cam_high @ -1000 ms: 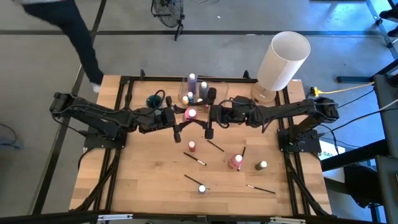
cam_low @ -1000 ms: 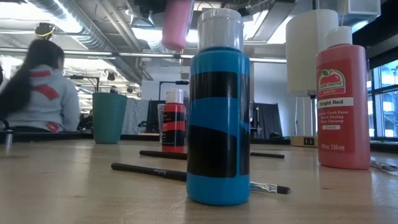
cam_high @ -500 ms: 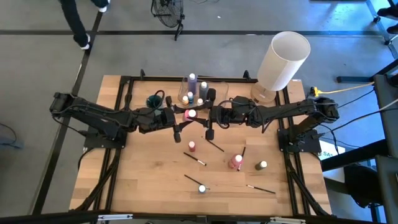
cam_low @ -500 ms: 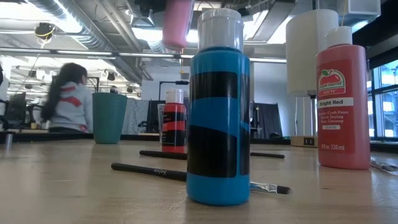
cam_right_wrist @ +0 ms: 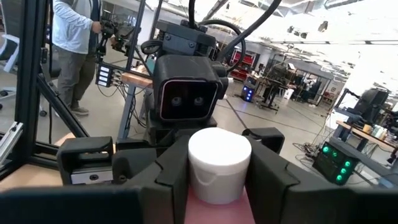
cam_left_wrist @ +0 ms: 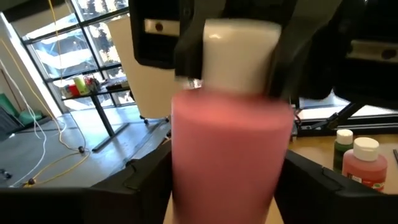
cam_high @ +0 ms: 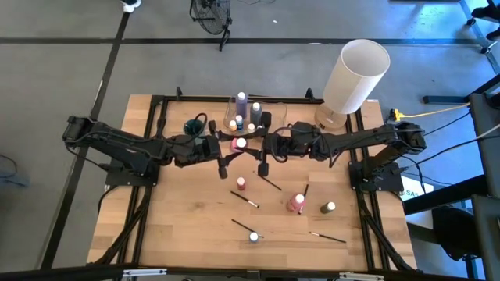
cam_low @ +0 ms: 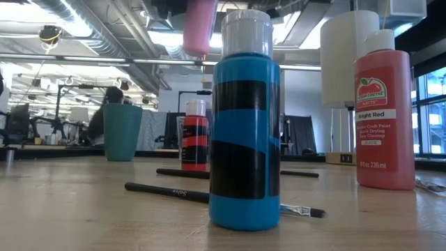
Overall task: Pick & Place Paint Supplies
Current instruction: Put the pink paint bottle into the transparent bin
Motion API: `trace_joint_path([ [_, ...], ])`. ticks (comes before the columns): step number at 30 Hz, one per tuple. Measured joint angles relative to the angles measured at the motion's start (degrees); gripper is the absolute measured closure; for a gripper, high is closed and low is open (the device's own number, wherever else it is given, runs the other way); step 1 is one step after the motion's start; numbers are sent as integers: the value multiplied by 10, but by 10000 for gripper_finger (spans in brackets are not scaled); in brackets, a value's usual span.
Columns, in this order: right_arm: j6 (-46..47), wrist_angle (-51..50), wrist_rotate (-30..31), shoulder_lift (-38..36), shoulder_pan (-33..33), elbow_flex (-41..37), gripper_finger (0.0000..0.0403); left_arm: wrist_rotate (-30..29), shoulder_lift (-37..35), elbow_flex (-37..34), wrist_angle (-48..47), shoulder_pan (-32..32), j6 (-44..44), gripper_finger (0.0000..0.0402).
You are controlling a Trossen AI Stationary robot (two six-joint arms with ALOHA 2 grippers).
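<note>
Two tools at a pink bottle (cam_high: 240, 143) (right clamped, left unclear), wooden table (cam_high: 180, 226), open workshop.

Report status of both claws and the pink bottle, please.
Right claw shut on pink bottle, at its cap. Left claw at bottle body, raised mid-table. Just behind, clear container; nothing blocking.

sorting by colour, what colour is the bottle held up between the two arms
Pink, with a white cap: the bottle shows best in the left wrist view.
</note>
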Motion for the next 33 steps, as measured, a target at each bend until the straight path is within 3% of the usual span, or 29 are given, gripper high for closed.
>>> trace_joint_path([
  [7,2,-33,43,-2,10,-1,283,-3,-1,0,-3,0,17,153],
  [12,1,-80,135,-29,22,-2,283,-17,-1,0,-8,-1,34,151],
  [25,108,-296,367,-162,62,-2,283,-186,-1,0,-60,-39,122,151],
  [33,150,-391,385,-301,55,-1,283,-203,-1,0,-99,-45,134,151],
])
